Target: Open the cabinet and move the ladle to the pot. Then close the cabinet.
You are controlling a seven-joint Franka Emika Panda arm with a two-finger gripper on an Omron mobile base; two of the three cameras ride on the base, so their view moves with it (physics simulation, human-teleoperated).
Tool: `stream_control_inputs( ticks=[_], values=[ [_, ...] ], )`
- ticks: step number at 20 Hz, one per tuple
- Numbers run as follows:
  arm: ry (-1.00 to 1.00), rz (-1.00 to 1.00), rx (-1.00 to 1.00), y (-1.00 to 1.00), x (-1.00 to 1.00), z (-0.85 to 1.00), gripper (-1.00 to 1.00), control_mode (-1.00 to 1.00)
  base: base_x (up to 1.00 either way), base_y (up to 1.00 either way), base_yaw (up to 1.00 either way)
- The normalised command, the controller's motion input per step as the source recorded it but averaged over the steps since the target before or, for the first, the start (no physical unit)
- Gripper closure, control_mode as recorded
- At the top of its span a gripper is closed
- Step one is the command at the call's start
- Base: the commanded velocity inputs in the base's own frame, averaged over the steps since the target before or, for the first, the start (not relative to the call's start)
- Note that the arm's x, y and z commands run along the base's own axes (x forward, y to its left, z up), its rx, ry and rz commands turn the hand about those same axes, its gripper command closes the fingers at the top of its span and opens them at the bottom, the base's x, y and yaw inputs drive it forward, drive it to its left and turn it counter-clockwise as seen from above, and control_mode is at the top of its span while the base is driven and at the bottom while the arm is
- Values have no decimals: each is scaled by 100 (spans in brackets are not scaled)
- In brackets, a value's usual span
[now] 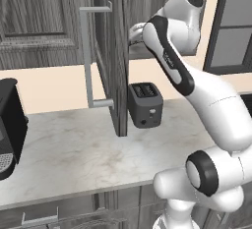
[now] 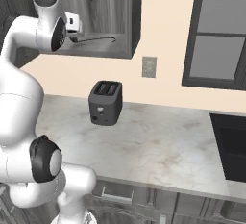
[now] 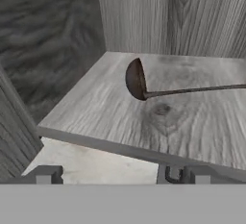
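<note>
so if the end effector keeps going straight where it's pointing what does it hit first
Most likely the ladle lying on the cabinet shelf; the open end effector points at it from just outside the shelf edge, though depth is unclear.

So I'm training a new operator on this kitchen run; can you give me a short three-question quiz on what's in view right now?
1. True or false: the cabinet door is shut.
2. Where does the ladle lie? A) on the counter B) on the cabinet shelf C) inside the toaster
3. In a few words: how do the jaws of the gripper stand, and do they hold anything?

Key
1. False: the door stands swung out over the counter.
2. B: it rests on the shelf, bowl towards the cabinet's inner corner.
3. Open and empty, just short of the shelf edge; the ladle lies farther in.
</note>
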Motion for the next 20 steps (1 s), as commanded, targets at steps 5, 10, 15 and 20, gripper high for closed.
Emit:
stream_control_inputs(
  ticks=[5,10,15,20],
  values=[
    [0,0,0,25,52,-8,-100,-100,0,0,0],
    [0,0,0,11,47,0,-100,-100,0,0,0],
    [0,0,0,0,41,-10,-100,-100,0,0,0],
    [0,0,0,0,42,-19,-100,-100,0,0,0]
  ],
)
